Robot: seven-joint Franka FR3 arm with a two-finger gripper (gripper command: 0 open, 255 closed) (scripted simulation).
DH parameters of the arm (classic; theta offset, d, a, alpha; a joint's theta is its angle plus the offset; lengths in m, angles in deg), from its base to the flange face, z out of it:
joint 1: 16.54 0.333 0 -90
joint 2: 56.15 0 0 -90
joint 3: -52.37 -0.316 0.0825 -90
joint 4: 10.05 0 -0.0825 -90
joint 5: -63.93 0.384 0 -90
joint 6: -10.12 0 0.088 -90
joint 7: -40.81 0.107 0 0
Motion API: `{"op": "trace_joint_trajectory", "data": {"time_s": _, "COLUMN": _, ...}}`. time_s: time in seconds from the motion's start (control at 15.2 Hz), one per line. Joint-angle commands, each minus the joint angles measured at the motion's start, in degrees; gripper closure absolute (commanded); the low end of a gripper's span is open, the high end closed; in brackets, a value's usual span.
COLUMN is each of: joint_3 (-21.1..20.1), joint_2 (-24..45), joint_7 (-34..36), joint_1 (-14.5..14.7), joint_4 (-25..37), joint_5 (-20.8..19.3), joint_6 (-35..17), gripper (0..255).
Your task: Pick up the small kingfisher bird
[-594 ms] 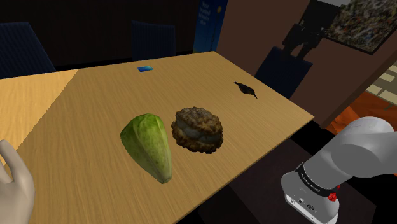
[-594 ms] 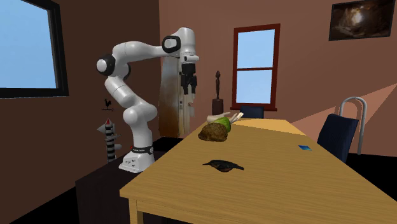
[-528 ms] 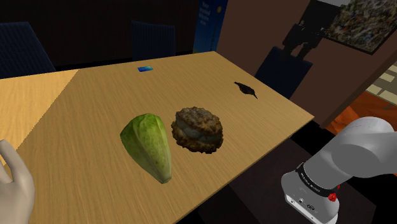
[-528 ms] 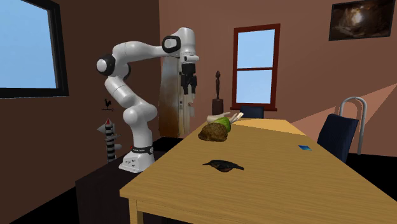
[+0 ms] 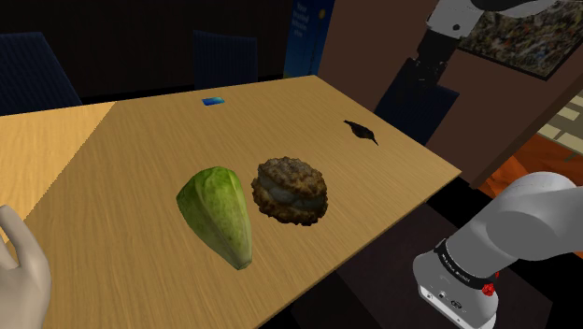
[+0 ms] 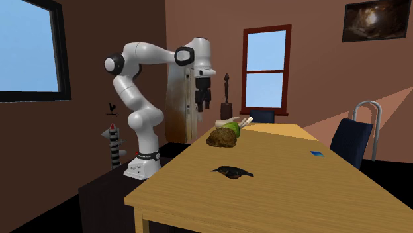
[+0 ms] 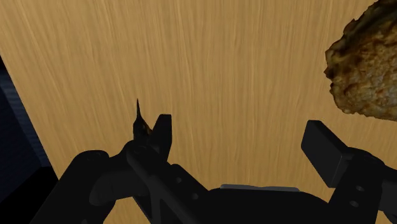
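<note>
Find the bird (image 5: pixel 361 132) lying dark and flat near the counter's (image 5: pixel 140 168) short end, well apart from the brown lump (image 5: pixel 291 190). Bring the end effector (image 6: pixel 204 102), now wide open, empty and high above, sideways until centred over the body rather than the beak, which shows just beside 1 finger (image 7: pixel 162 133) from the wrist. Descend straight, straddle the narrow width, touch the wood lightly, close gently; probably thin and prone to slipping out

white rounded Franka arm (image 6: pixel 130 99), dark joint caps (image 6: pixel 181 56), all-black boxy gripper (image 7: pixel 240 131), dark band (image 5: pixel 462 264) plus tiny red dot (image 5: pixel 487 289) near base (image 5: pixel 448 297)
</note>
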Motion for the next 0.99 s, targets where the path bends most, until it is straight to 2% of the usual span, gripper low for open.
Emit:
{"op": "trace_joint_trajectory", "data": {"time_s": 0.0, "joint_3": 1.8, "joint_2": 2.9, "joint_7": -2.4, "joint_1": -0.3, "joint_4": -0.2, "joint_5": -0.5, "joint_6": -2.8, "gripper": 0}}
{"op": "trace_joint_trajectory", "data": {"time_s": 0.46, "joint_3": 7.4, "joint_2": 15.7, "joint_7": -10.6, "joint_1": -0.4, "joint_4": 1.2, "joint_5": -0.2, "joint_6": -12.6, "gripper": 0}}
{"op": "trace_joint_trajectory", "data": {"time_s": 0.92, "joint_3": 11.9, "joint_2": 30.9, "joint_7": -19.8, "joint_1": -0.3, "joint_4": 6.6, "joint_5": 3.6, "joint_6": -20.2, "gripper": 0}}
